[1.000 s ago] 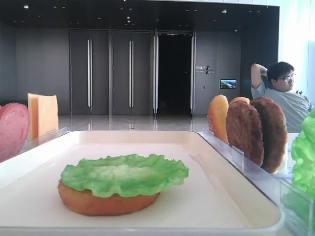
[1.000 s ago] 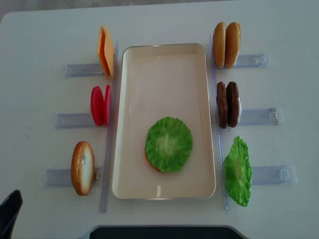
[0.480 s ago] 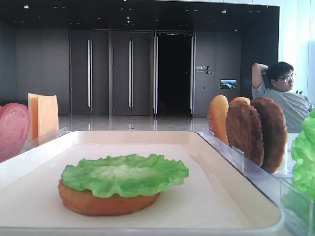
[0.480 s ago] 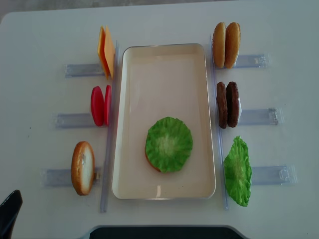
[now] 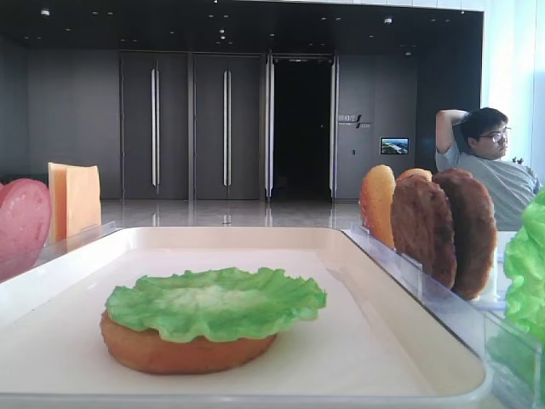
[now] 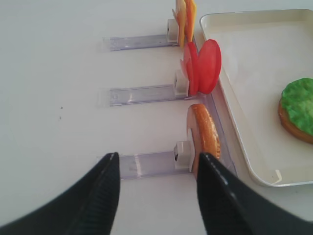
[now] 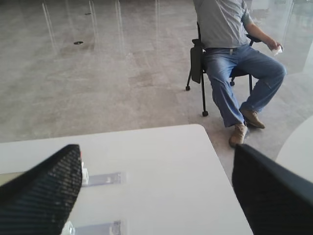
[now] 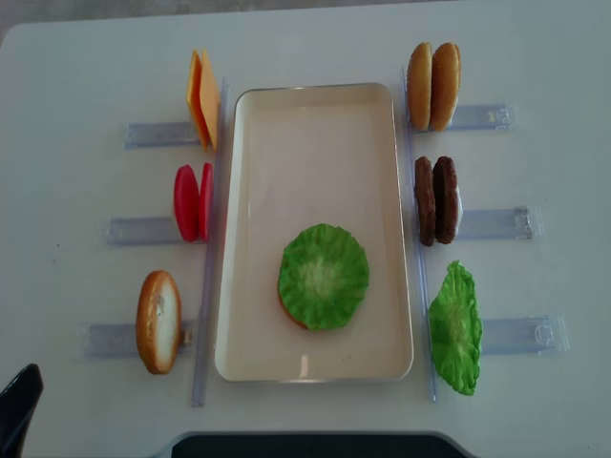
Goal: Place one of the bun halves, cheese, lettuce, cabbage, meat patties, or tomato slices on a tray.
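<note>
Left gripper [image 6: 156,169] hovers with jaws part open and empty above a bun half [image 6: 204,137] upright in its clear holder [image 6: 146,164]. On the cream tray [image 8: 315,105], lettuce [image 8: 324,276] lies on another bun half [image 5: 183,349]. Right gripper [image 7: 156,181] gapes wide and empty over the white table [image 7: 161,176].

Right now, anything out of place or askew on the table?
Nothing stands out. The green ruffled lettuce leaf lies flat on a golden-brown bun half inside the cream rectangular tray. The orange cheese slices, red tomato slices and dark brown meat patties stand upright in their clear holders.
</note>
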You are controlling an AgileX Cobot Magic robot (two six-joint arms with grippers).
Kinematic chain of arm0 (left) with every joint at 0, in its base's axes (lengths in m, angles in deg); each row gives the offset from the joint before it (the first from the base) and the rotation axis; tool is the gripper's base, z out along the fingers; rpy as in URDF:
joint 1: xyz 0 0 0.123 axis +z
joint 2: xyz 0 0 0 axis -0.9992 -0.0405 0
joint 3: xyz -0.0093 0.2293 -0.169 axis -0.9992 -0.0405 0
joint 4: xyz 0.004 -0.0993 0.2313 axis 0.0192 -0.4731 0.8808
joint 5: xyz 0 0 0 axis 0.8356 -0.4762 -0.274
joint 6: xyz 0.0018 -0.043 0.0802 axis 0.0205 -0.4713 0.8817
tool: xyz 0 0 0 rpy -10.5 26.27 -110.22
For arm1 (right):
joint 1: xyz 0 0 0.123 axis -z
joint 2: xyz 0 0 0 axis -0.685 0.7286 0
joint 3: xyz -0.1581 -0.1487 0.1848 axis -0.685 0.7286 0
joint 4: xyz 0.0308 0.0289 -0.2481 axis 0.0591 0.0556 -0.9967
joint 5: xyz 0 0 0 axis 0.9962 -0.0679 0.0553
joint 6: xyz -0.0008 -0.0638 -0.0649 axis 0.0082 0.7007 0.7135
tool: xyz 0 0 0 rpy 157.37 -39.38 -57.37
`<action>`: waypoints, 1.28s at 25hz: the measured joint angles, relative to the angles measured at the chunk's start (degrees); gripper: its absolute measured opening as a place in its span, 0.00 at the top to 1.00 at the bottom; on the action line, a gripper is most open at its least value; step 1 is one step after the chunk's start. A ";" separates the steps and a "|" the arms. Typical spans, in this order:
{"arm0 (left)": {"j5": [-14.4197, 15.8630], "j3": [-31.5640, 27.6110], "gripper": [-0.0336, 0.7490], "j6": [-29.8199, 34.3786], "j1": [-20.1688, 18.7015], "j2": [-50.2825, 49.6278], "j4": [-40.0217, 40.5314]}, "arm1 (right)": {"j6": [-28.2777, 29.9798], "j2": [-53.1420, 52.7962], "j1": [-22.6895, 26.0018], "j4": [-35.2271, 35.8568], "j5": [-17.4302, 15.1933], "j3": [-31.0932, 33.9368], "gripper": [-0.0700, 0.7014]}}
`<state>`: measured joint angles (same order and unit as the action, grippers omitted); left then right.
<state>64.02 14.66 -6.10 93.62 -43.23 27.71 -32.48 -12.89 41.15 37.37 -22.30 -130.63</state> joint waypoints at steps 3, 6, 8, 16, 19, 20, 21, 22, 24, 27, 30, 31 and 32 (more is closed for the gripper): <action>0.00 0.00 0.46 0.00 0.00 0.00 0.00 | 1.03 -4.18 1.68 0.22 0.00 6.56 0.14; 0.00 0.00 0.46 0.00 0.00 0.00 0.00 | 2.10 -9.14 3.38 1.11 -0.06 12.61 0.14; 0.00 0.00 0.46 0.00 0.00 0.00 0.00 | 2.84 -12.62 4.29 1.27 -0.06 15.82 0.14; 0.00 0.00 0.46 0.00 0.00 0.00 -0.05 | 3.43 -20.16 5.11 1.75 -0.17 26.73 0.14; 0.00 0.00 0.46 0.00 0.00 0.00 -0.05 | 2.84 -20.22 5.11 2.96 0.02 30.39 0.14; 0.00 0.00 0.46 0.00 0.00 0.00 -0.05 | 2.84 -20.22 5.11 3.82 0.28 31.95 0.14; 0.00 0.00 0.46 0.00 0.00 0.00 -0.05 | 2.84 -20.22 5.11 4.65 0.81 33.34 0.14; 0.00 0.00 0.46 0.00 0.00 0.00 -0.05 | 2.84 -20.22 5.11 5.59 1.52 35.04 0.14; 0.00 0.00 0.46 0.00 0.00 0.00 -0.05 | 2.48 -20.22 5.11 6.05 3.04 38.56 0.14; 0.00 0.00 0.46 0.00 0.00 0.00 -0.05 | 2.53 -20.22 5.11 6.72 4.29 42.92 0.14; 0.00 0.00 0.46 0.00 0.00 0.00 -0.05 | 2.84 -20.22 5.11 6.83 4.44 43.74 0.14; 0.00 0.00 0.46 0.00 0.00 0.00 -0.05 | 2.84 -20.22 5.11 6.83 4.58 43.81 0.14; 0.00 0.00 0.46 0.00 0.00 0.00 -0.05 | 2.84 -20.22 5.11 6.83 4.73 43.87 0.14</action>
<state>64.02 14.66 -6.10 93.62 -43.23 27.66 -29.64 -33.11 46.26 44.20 -17.57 -86.76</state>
